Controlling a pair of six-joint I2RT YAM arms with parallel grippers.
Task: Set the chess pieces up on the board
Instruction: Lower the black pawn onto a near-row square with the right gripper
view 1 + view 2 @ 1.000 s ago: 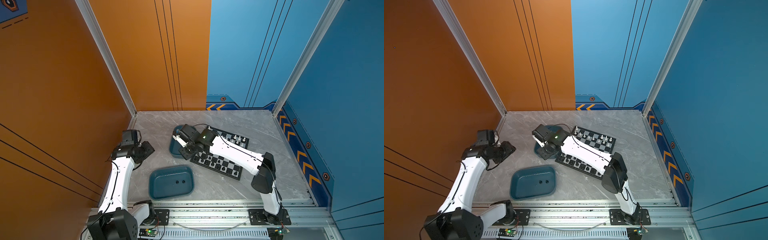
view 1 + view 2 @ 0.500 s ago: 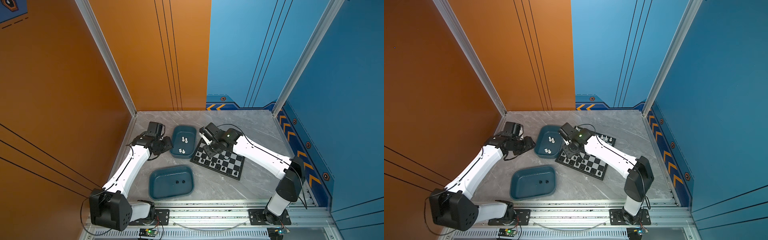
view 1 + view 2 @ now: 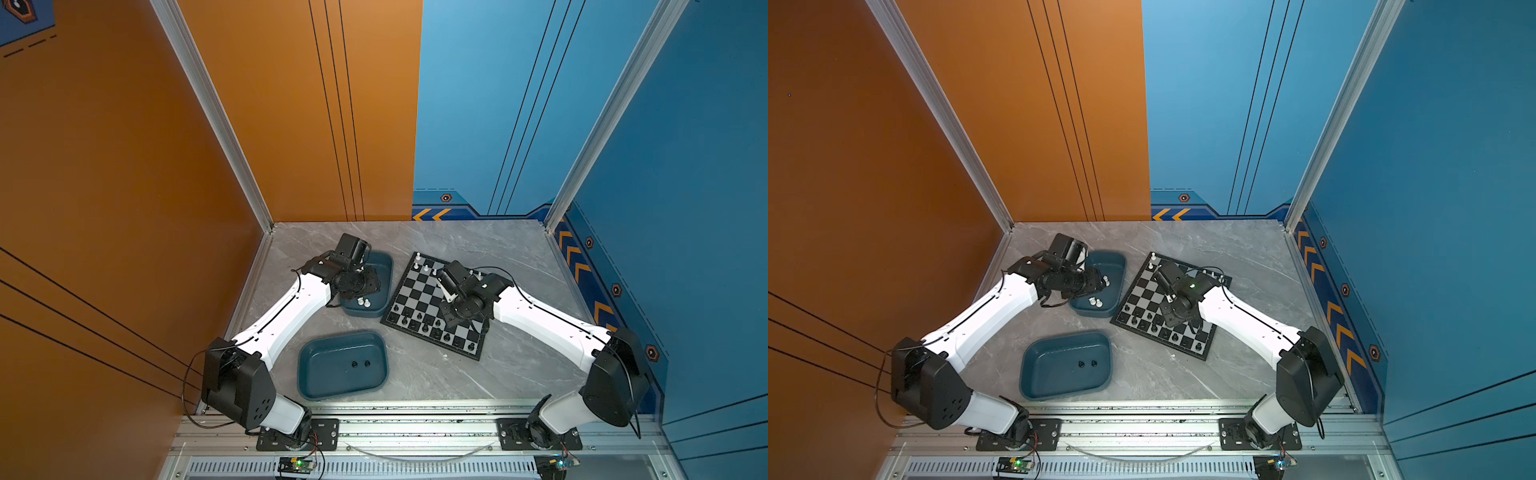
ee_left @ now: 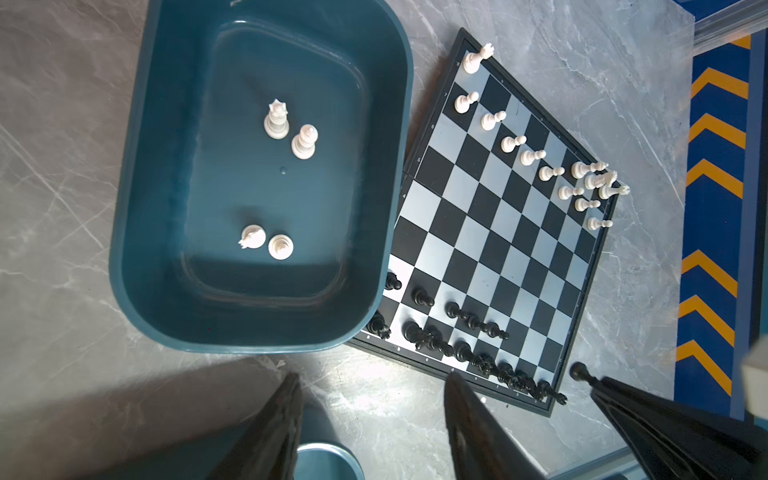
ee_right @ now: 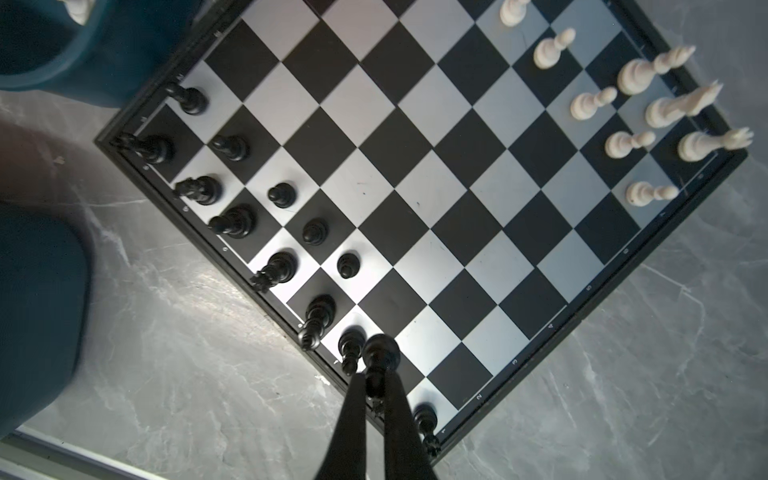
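Hand (image 5: pixel 375 377) (right) tight around black piece (image 5: pixel 380 351)

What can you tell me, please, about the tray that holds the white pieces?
The tray is a teal rounded rectangle with raised walls and a flat floor, glossy like plastic. It sits flat on the grey table, close beside the board; whether the two touch is unclear. Four white pieces stand inside it in two pairs, one pair toward each end. The left claw hangs open above it, holding nothing.
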